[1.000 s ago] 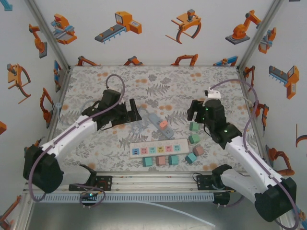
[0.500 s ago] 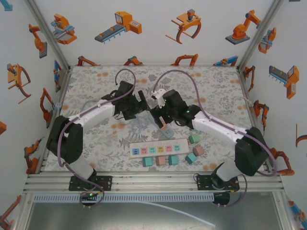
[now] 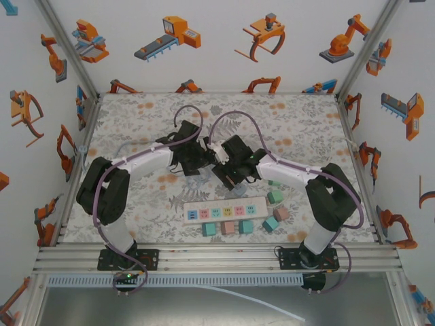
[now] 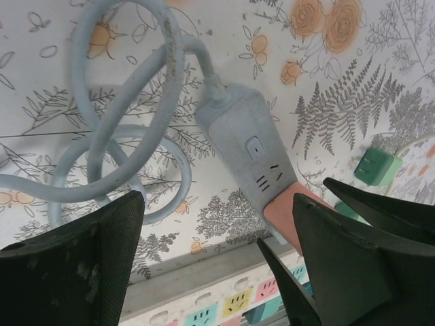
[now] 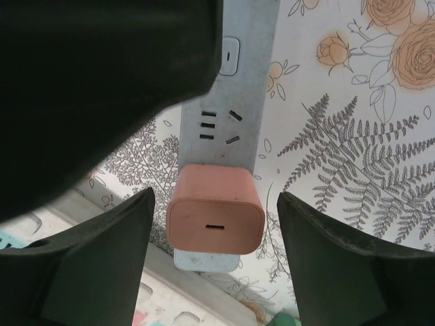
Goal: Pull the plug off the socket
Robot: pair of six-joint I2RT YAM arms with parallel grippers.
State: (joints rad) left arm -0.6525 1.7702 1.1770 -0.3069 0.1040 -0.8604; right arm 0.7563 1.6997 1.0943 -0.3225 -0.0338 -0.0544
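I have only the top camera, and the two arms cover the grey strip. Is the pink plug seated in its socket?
Observer: Yes. On the right wrist camera the pink plug sits in the end outlet of the grey strip.
Operator: Is the right pincer closed on it?
Observer: No. The right pincer is open, one finger on each side of the plug, not touching it.
Operator: And the left pincer?
Observer: The left pincer is open too, and the strip lies between its fingers.

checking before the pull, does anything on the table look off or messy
Nothing looks damaged. The grey power strip lies askew, its cord in loose overlapping loops; the pink plug sits square in its end socket.
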